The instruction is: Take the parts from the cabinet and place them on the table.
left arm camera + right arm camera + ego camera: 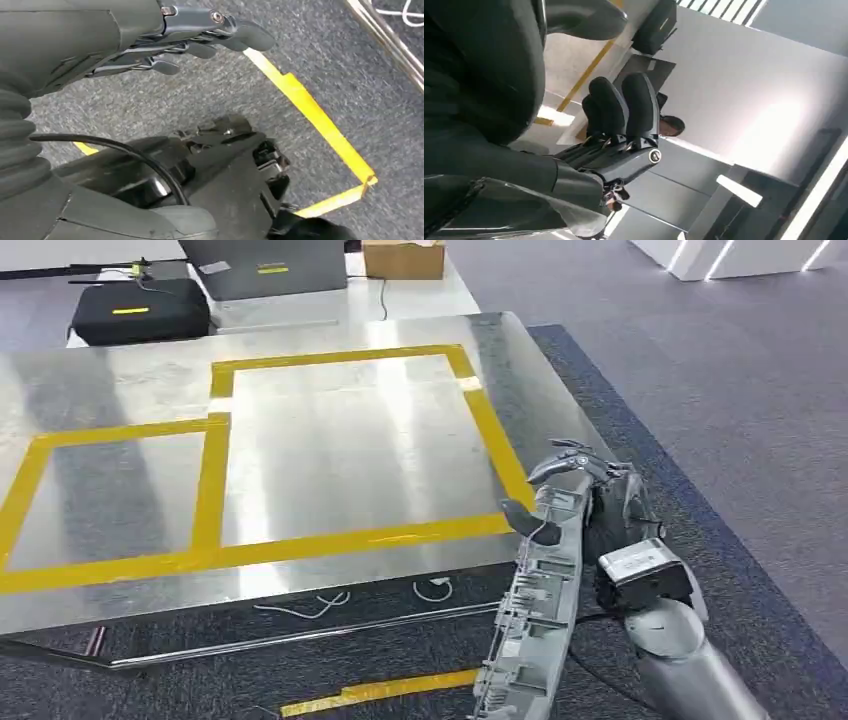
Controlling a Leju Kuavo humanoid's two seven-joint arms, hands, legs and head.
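— Where's the right robot hand (590,502) at the moment?

— I have it wrapped around the upper end of a long grey plastic part (535,615), a ribbed moulded strip. The part hangs nearly upright, just off the near right corner of the table (130,380), its lower end down over the dark carpet (700,500). In the right wrist view the dark fingertips (624,100) are curled in together; the strip itself I can't make out clearly there.

— And the left one?

— The left robot hand (190,37) hangs low over the carpet with its fingers stretched out and a little apart, holding nothing. A yellow floor tape line (315,115) runs under it.

— So which step do you judge us to be in?

— The carry, I'd say. The part is in hand and at the table, but not yet set down. The metal tabletop has two yellow tape rectangles, the larger tape frame (490,440) being nearest to the part.

— What does the next move call for?

— I'd lift the strip clear of the table edge, swing it inward over the larger frame, tip it flat, then release. The long lower end could catch the edge if I go in too low.
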